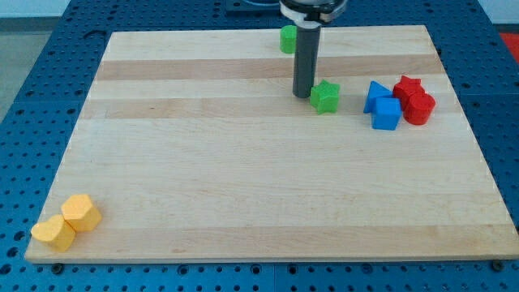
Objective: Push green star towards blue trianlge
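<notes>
Tip (303,95) beside green star (325,96)

Against the wooden board (243,186): two yellow blocks (66,222) touch at its bottom-left corner — a green block (288,38) sits at its top edge, red blocks (413,99) clustered by its right side with a blue cube (387,113).

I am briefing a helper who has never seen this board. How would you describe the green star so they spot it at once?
Start at the wooden board and look to its upper right, where red and blue blocks cluster. Just to the view's left of the blue triangle sits the green star, with my tip right beside it on its left. The other green block lies at the top edge, and only the star has points.
</notes>
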`<state>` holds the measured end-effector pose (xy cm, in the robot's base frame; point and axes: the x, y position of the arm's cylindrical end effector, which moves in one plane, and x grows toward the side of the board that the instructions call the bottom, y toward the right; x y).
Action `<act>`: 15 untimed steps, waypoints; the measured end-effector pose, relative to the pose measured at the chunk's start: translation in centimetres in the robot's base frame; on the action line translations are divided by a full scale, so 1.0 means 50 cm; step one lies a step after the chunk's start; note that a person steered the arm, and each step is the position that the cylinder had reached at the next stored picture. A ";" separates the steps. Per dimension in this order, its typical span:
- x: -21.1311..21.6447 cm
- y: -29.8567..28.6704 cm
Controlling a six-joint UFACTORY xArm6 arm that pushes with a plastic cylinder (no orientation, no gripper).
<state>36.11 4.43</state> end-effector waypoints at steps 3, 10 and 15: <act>0.030 -0.029; 0.007 0.058; 0.093 -0.002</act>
<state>40.74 4.32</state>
